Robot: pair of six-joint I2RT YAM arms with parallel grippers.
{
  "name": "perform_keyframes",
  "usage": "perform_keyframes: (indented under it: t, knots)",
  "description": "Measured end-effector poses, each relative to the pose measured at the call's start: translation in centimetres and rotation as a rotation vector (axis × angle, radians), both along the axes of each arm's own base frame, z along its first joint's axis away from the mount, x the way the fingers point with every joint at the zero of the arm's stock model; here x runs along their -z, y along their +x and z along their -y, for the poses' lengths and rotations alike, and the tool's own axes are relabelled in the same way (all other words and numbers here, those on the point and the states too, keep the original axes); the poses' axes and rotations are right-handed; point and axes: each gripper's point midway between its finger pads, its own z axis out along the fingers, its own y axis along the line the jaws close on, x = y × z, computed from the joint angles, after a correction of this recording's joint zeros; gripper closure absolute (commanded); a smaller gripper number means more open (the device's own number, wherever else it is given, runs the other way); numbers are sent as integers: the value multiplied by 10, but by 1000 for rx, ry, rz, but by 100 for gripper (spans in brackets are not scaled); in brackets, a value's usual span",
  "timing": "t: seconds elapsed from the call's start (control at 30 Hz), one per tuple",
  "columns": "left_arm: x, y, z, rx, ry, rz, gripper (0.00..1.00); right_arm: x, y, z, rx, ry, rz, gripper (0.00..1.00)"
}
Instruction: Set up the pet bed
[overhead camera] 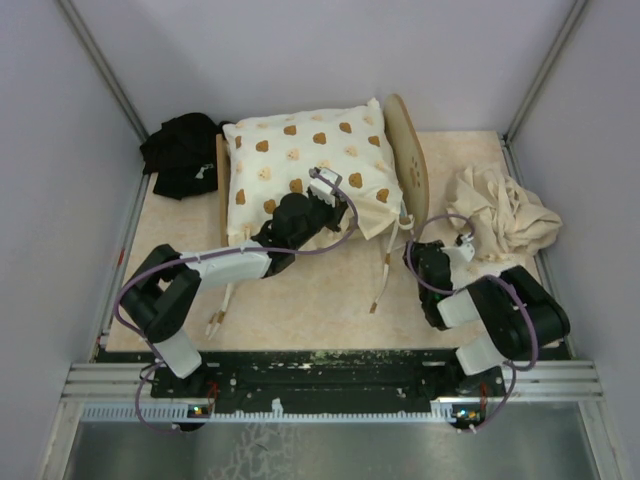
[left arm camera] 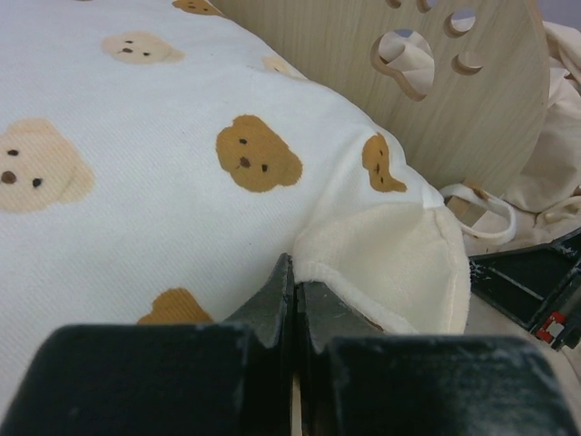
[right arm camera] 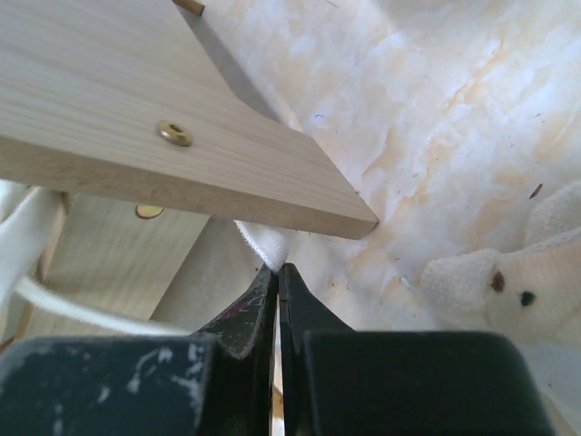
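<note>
Left gripper [left arm camera: 293, 274] and right gripper [right arm camera: 277, 272] sit shut at the pet bed [overhead camera: 408, 160]; I'd grab its light, stiff-looking wooden rail [right arm camera: 163, 100].

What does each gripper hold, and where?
The left gripper pinches the cushion by its corner seam; right gripper pinches a white tie by the bed frame.

The left arm [overhead camera: 235, 265] has its elbow folded back beside its base, its forearm reaching forward and rightward, and its wrist held nearly level. The left pincer [overhead camera: 330, 208] has its jaws fully together, the fingers [left arm camera: 272, 304] meeting along one seam. The right arm [overhead camera: 505, 315] is folded tight, with the elbow outboard and the forearm turned inward. The right pincer [right arm camera: 278, 272] is likewise pressed together, its tips pointing forward and to the left of its wrist.
</note>
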Motion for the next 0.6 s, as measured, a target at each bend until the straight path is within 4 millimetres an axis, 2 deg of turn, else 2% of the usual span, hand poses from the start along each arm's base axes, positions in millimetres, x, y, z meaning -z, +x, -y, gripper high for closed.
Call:
perform_keyframes:
  t: [0.1,0.3,0.4,0.47,0.53,0.6]
  knots:
    - [0,-1,1,8,-3,-2,100,-3,-8,0,-32,-48,-37,100]
    - [-5,-5,7,39,-30,1,100,13,-36,0,-122,-159,-181,100]
    - [-9,-9,13,69,-43,5,99,15,-51,-1,-178,-220,-223,100]
    - [-10,-11,15,80,-51,7,90,12,-60,-3,-224,-264,-234,100]
    - [-11,-13,17,87,-55,4,76,7,-66,-5,-265,-295,-226,100]
    - [-11,-15,17,90,-59,0,71,1,-68,-8,-302,-313,-210,100]
